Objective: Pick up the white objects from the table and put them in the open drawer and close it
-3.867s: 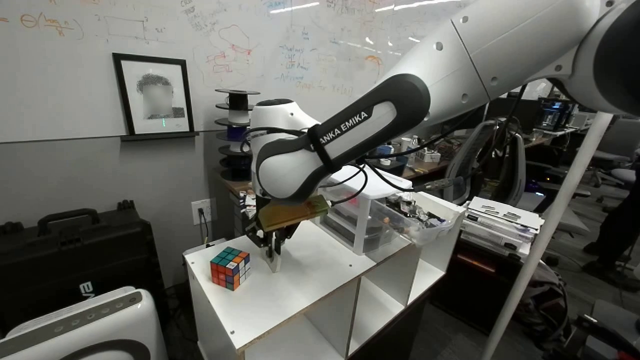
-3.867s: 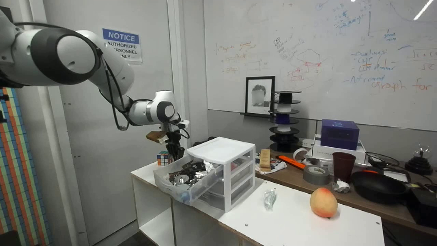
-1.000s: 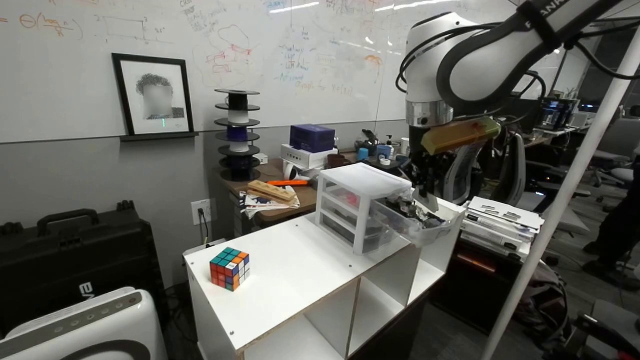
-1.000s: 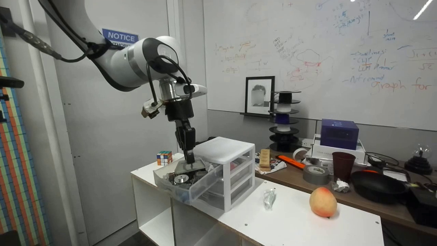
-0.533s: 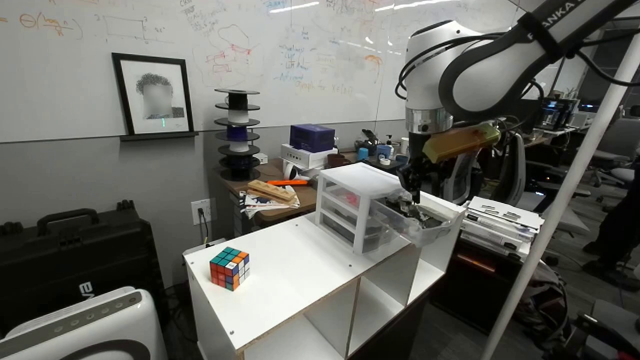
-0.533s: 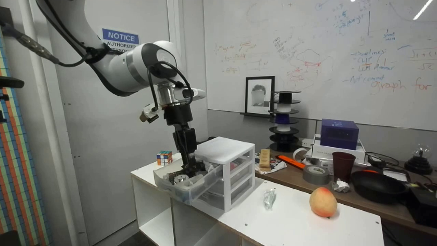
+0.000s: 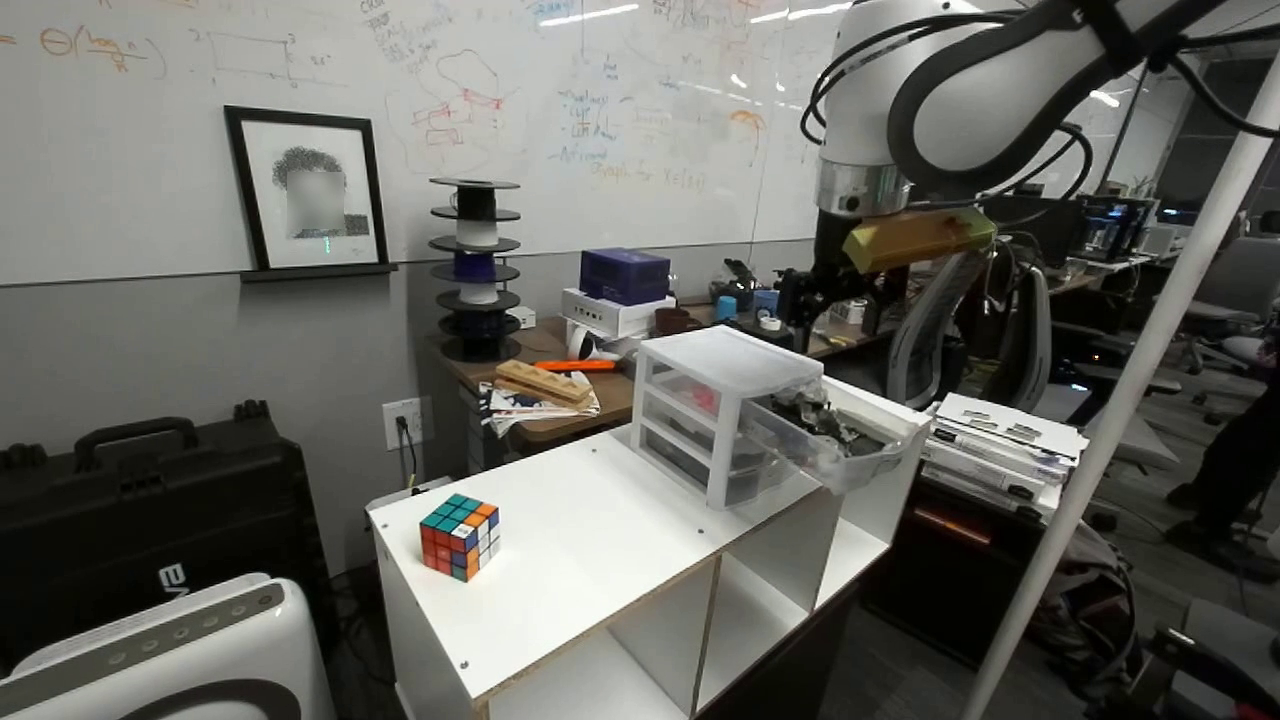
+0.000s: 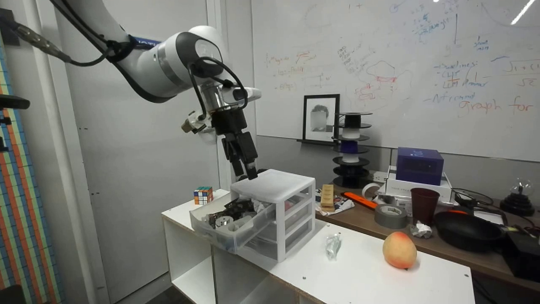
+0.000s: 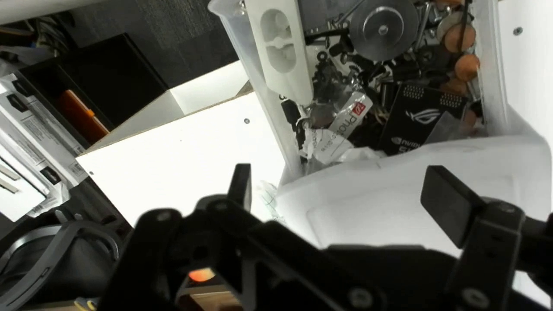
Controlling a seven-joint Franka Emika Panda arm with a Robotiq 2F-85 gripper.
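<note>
A pale white oblong object with two oval hollows lies in the pulled-out translucent drawer, along one side wall, in the wrist view. Metal bits, packets and coins fill the rest of the drawer. My gripper hangs above the unit's top, near the drawer's rear, in both exterior views. Its fingers stand wide apart in the wrist view, with nothing between them. The white-topped table bears the drawer unit.
A puzzle cube sits at one end of the table. Past the unit lie a crumpled clear bag and a peach. A brown desk with tape, a cup and a pan stands behind.
Earlier my gripper carried the white object from beside the cube to above the drawer. It dipped into the drawer, let the object go, then rose with its jaws spread.
</note>
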